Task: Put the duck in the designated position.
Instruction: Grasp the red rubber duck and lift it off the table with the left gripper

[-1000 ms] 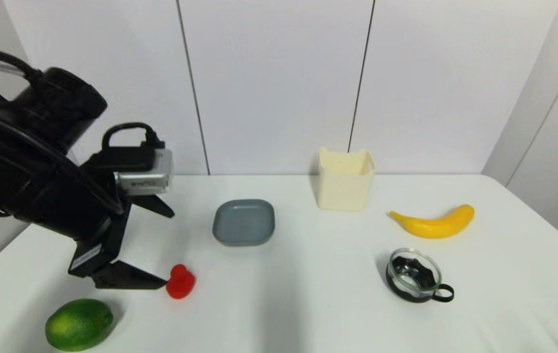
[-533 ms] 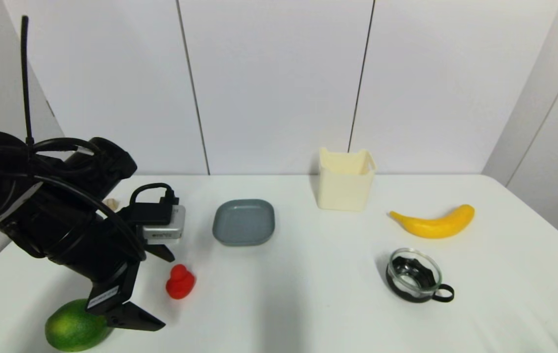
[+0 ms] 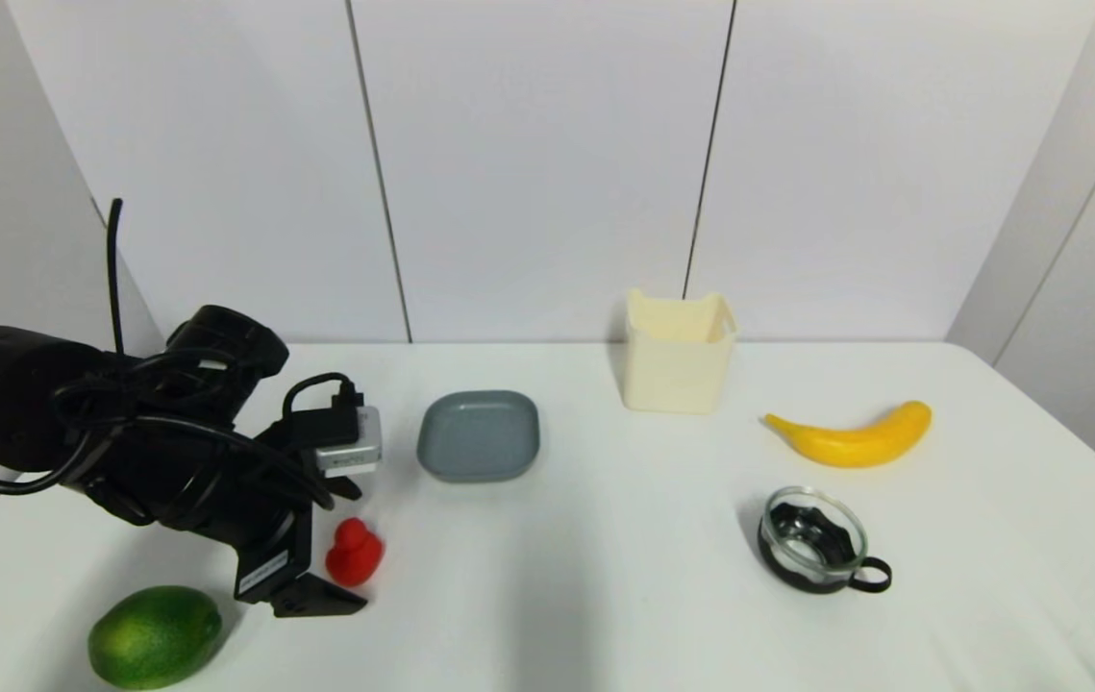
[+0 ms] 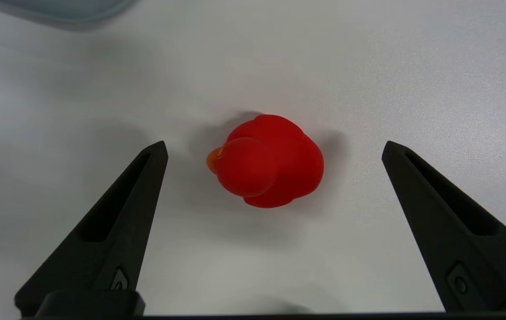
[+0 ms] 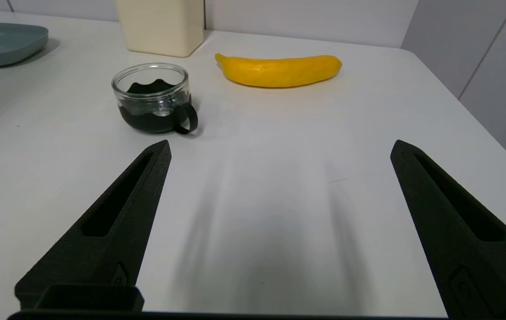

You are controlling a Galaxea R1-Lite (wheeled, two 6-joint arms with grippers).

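The small glossy red duck (image 3: 355, 553) (image 4: 270, 162) stands on the white table at the front left, its orange beak showing in the left wrist view. My left gripper (image 3: 358, 550) (image 4: 275, 146) is low over the table and open. One finger (image 4: 119, 222) lies on each side of the duck, with clear gaps, touching nothing. My right gripper (image 5: 280, 144) is open and empty, hovering over bare table on the right side; it does not show in the head view.
A green fruit (image 3: 155, 634) lies near the front left edge, just beside my left arm. A grey plate (image 3: 478, 434) sits behind the duck. Farther right are a cream container (image 3: 677, 351), a banana (image 3: 853, 437) and a glass cup (image 3: 811, 538).
My left arm has come down and swung in, so its open fingers now straddle the duck instead of hanging above and left of it. The duck has not moved.
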